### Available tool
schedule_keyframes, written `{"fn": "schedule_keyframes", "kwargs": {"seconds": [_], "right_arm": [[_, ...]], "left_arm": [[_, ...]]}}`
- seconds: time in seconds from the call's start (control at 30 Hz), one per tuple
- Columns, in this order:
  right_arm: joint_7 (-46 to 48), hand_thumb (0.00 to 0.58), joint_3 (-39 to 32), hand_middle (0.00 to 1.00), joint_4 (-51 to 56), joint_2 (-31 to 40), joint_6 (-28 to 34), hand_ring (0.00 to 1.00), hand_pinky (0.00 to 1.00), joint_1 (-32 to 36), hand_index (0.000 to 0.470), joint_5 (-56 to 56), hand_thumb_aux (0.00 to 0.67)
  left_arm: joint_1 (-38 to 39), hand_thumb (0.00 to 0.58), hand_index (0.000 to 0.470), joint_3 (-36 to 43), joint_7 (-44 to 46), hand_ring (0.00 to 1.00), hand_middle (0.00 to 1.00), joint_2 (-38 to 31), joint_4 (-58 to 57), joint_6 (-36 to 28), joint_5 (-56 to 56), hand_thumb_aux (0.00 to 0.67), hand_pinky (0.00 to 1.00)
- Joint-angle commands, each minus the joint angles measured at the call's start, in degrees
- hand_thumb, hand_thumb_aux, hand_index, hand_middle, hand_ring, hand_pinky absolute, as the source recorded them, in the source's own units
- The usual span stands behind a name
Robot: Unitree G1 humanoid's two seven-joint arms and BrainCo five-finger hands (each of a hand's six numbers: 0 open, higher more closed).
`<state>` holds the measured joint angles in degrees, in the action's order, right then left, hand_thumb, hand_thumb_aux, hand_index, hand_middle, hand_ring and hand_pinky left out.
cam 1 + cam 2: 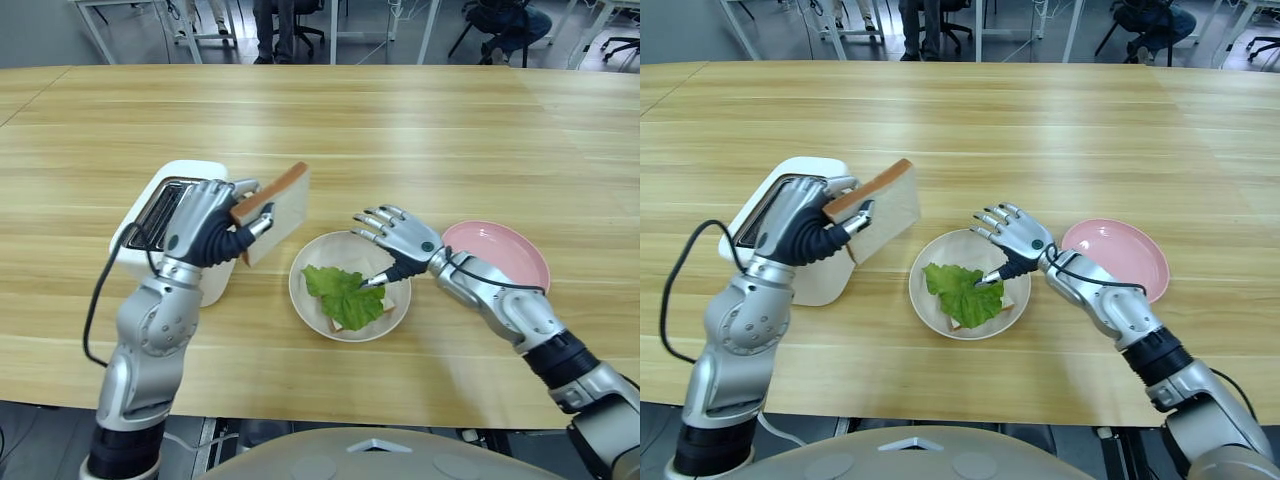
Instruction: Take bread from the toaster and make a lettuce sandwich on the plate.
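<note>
Here the fingers [252, 226] of the left hand [205, 225] are curled and pinch a slice of bread [282, 212] by its brown crust edge. The slice is held in the air, tilted, with its pale face turned to the right, between the toaster [195, 170] and the plate [300, 272]. The hand itself is above the near right part of the toaster.

The fingers [376, 218] of the right hand [405, 238] are spread and hold nothing. One fingertip points down and touches the right edge of the lettuce [345, 295], or is just above it; I cannot tell which. This hand is over the far right part of the plate.

The lettuce leaf lies in the cream plate on top of another slice of bread [396, 295], which shows a little at the right and near sides of the leaf.

The white toaster stands on the left of the wooden table [400, 130], and a black cable [93, 310] runs along the left arm. A pink plate [505, 252] sits just right of the cream plate, behind the right wrist.
</note>
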<state>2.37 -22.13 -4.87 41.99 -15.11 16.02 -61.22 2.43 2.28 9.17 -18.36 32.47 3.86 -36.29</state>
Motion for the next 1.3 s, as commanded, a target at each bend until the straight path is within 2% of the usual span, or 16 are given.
{"fn": "schedule_keyframes", "kwargs": {"seconds": [0.03,0.13,0.3,0.4,0.6,0.73,0.87,1.3], "right_arm": [[2.6,0.000,8.8,0.00,-5.5,4.9,1.2,0.00,0.00,-4.2,0.000,5.0,0.000],[1.9,0.000,16.6,0.00,-7.2,8.1,0.9,0.00,0.00,-9.0,0.000,10.4,0.000],[-2.0,0.000,24.6,0.00,-9.0,7.7,-5.0,0.00,0.00,-19.5,0.000,19.2,0.000],[-4.5,0.000,25.3,0.00,-10.7,6.7,-10.5,0.00,0.00,-25.2,0.000,21.0,0.000],[-6.2,0.000,19.9,0.00,-13.5,5.3,-22.0,0.00,0.00,-32.2,0.000,18.0,0.000],[-3.3,0.000,14.6,0.00,-13.5,4.4,-25.2,0.00,0.00,-33.0,0.000,15.9,0.000],[-2.7,0.000,13.1,0.00,-13.3,2.7,-25.5,0.00,0.00,-32.4,0.000,13.5,0.000],[-0.7,0.000,9.8,0.00,-10.2,-1.5,-23.6,0.00,0.00,-28.4,0.000,9.1,0.000]], "left_arm": [[-1.5,0.580,0.460,6.0,3.4,1.00,1.00,2.8,-6.0,-0.8,5.1,0.670,1.00],[-3.4,0.580,0.460,8.8,6.3,1.00,1.00,4.7,-12.7,-1.4,9.6,0.670,1.00],[-5.7,0.580,0.460,10.6,11.4,1.00,1.00,6.3,-21.1,-2.5,18.2,0.670,1.00],[-6.4,0.580,0.460,11.5,14.7,1.00,1.00,7.1,-24.1,-4.3,22.8,0.670,1.00],[-7.4,0.580,0.460,11.6,19.2,1.00,1.00,8.3,-27.7,-9.0,29.6,0.670,1.00],[-7.6,0.580,0.460,11.4,19.7,1.00,1.00,9.5,-27.7,-12.8,32.5,0.670,1.00],[-7.9,0.580,0.460,12.2,18.3,1.00,1.00,10.0,-28.9,-13.8,31.8,0.670,1.00],[-10.1,0.580,0.460,17.9,8.6,1.00,1.00,9.4,-37.9,-6.5,20.9,0.670,1.00]]}}
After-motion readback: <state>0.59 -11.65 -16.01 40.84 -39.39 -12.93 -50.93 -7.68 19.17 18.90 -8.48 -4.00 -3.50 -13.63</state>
